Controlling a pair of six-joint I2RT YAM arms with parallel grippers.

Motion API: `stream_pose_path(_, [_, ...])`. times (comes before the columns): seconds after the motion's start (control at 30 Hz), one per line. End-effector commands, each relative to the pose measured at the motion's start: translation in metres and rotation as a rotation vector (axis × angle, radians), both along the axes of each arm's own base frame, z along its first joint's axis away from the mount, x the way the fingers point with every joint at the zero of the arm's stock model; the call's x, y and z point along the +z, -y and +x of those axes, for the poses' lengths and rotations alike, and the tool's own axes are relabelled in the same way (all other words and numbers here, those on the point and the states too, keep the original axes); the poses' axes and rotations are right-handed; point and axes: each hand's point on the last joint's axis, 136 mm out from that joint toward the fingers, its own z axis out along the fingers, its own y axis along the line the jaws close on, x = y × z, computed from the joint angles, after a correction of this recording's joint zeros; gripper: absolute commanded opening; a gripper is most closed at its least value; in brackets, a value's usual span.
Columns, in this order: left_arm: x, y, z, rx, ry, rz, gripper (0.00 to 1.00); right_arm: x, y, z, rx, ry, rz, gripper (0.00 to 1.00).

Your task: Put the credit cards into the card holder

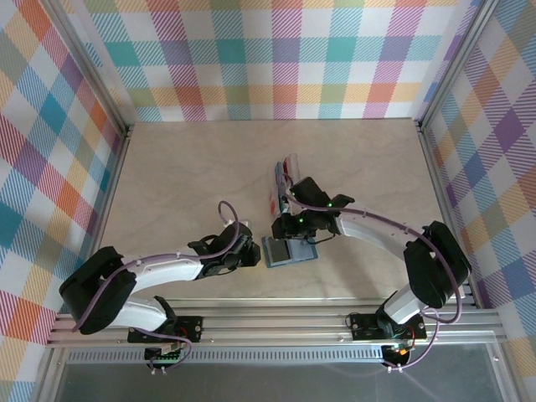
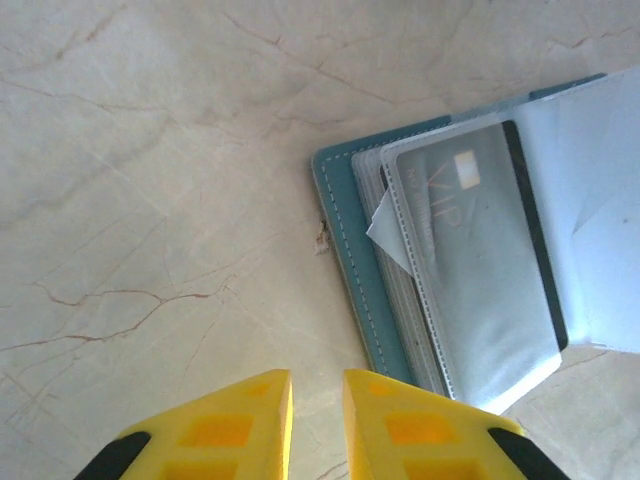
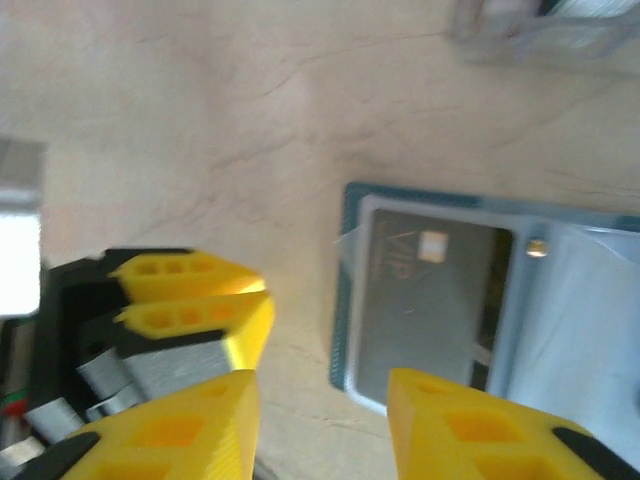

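Teal-blue stitched card holder (image 1: 289,249) lies open on the beige table (image 1: 184,167), pale grey plastic card (image 2: 480,260) already sleeved. Left jaws narrow beside it, right jaws wide above it, both empty. Guessing next: fetch from the leftover cards (image 1: 279,180) just behind it.

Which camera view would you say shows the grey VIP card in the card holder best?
The left wrist view: the grey VIP card lies sharp inside a clear sleeve of the open card holder, chip and lettering readable. The right wrist view shows it blurred; the top external view shows it tiny and indistinct.
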Motion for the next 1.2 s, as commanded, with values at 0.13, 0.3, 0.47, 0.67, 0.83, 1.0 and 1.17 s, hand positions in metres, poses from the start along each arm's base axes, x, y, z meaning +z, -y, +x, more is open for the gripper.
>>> stream_pose_path(0.13, [-0.001,-0.007,-0.001,0.01,-0.015,0.005,0.22,-0.035,0.016,-0.008,-0.026,-0.077,-0.07,0.37])
stream_pose_path(0.3, [0.005,-0.001,0.006,0.013,-0.01,-0.013,0.23,-0.004,0.02,0.006,-0.049,0.026,-0.067,0.38])
stream_pose_path(0.47, [0.012,0.01,0.019,0.015,-0.009,-0.063,0.23,0.025,0.038,0.038,-0.128,0.096,-0.112,0.39])
stream_pose_path(0.67, [0.019,0.025,0.032,0.003,-0.023,-0.122,0.23,0.038,0.047,0.067,-0.164,0.121,-0.152,0.36])
stream_pose_path(0.83, [0.02,0.036,0.037,-0.034,-0.034,-0.121,0.24,0.037,0.054,0.072,-0.175,0.105,-0.167,0.36])
stream_pose_path(1.0, [0.011,0.04,0.037,-0.045,-0.048,-0.122,0.24,0.025,0.063,0.057,-0.175,0.072,-0.173,0.36])
stream_pose_path(1.17, [-0.002,0.042,0.034,-0.068,-0.076,-0.106,0.23,-0.002,0.069,0.026,-0.157,-0.004,-0.141,0.38])
